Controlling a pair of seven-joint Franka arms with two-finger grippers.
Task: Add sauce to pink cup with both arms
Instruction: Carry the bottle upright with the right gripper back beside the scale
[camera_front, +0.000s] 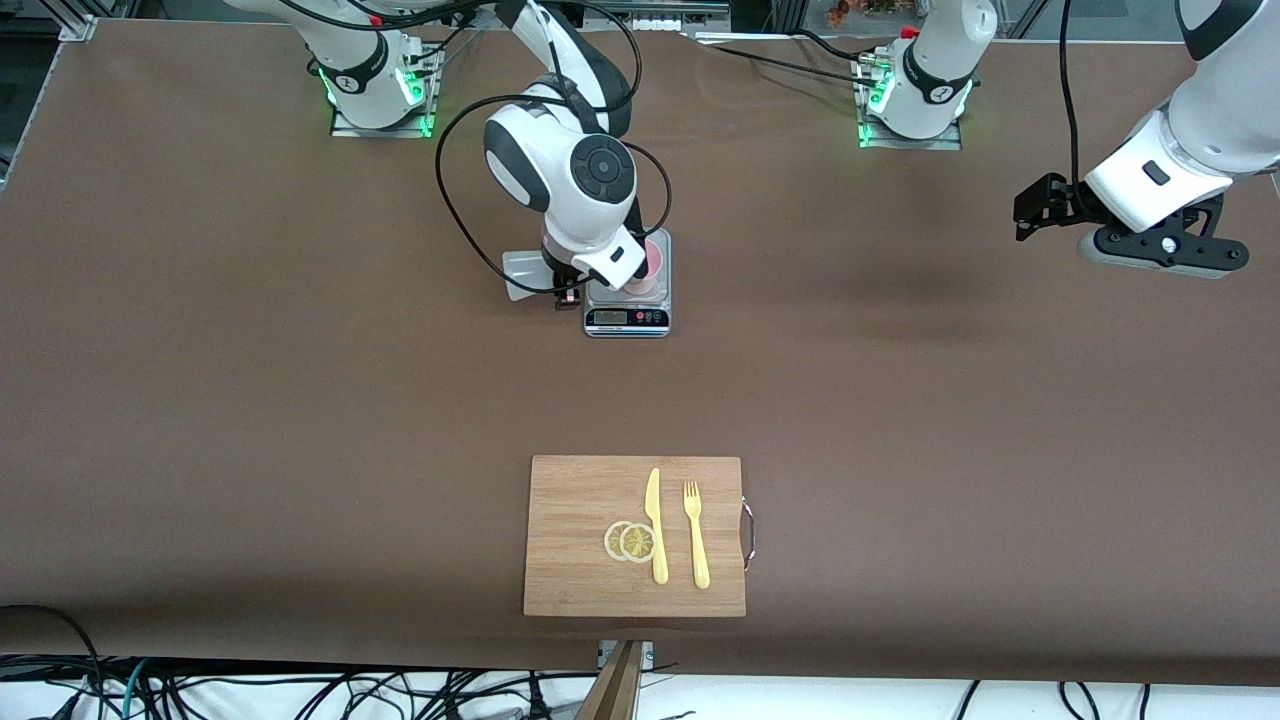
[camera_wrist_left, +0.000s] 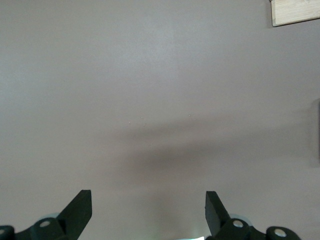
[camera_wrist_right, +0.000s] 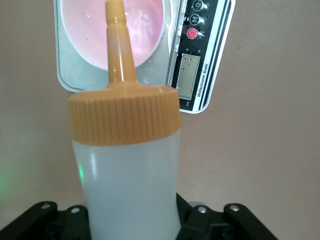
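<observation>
- Halfway, I judge: my right gripper (camera_wrist_right: 135, 225) is clamped on the sauce bottle (camera_wrist_right: 127, 165), nozzle tipped over the pink cup (camera_wrist_right: 112, 30) on the scale (camera_front: 627, 310).
- No sauce visibly flows; pouring remains.
- My left gripper (camera_wrist_left: 148, 212) waits spread apart over bare table (camera_wrist_left: 150, 100).

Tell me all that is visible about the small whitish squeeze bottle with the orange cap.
The small translucent whitish squeeze bottle has a ribbed orange screw cap with a long tapered nozzle. The plastic body looks cloudy. The right gripper is shut on its lower body and holds it in the air, the nozzle aimed over the pale pink plastic cup on the digital scale. Nothing else touches it.
</observation>
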